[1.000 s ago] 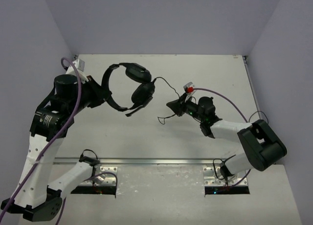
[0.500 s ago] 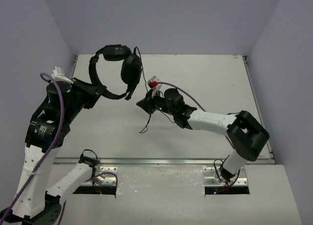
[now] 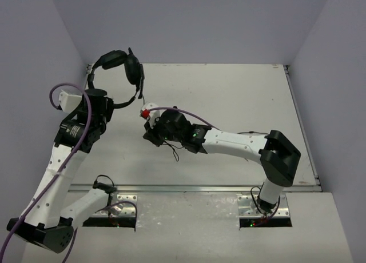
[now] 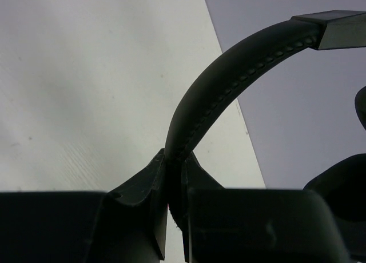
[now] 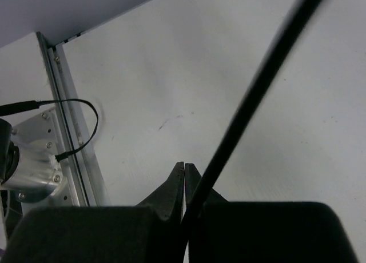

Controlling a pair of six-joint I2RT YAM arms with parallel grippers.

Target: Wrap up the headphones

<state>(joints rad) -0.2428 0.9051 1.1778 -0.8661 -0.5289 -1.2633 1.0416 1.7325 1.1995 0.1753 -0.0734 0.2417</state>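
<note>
The black headphones [image 3: 121, 68] hang in the air over the table's far left corner, ear cups close together. My left gripper [image 3: 107, 106] is shut on the headband; in the left wrist view the headband [image 4: 229, 68] rises from between my fingers [image 4: 143, 188], and an ear cup [image 4: 343, 183] shows at the right edge. The thin black cable [image 3: 142, 97] drops from the cups to my right gripper [image 3: 147, 135], which is shut on it. In the right wrist view the cable [image 5: 257, 86] runs up and right from the closed gripper [image 5: 185, 171]. A loose cable end [image 3: 173, 154] dangles below the right arm.
A metal rail [image 3: 189, 188] runs along the table's near edge; it shows in the right wrist view [image 5: 60, 97] beside the left arm's base mount [image 5: 26, 154]. Purple robot cables [image 3: 60, 91] loop off both arms. Grey walls close the left, back and right sides.
My left gripper has carried the headphones left and toward the back corner. My right gripper has moved left across the table with the cable, from the middle right to near the left arm.
</note>
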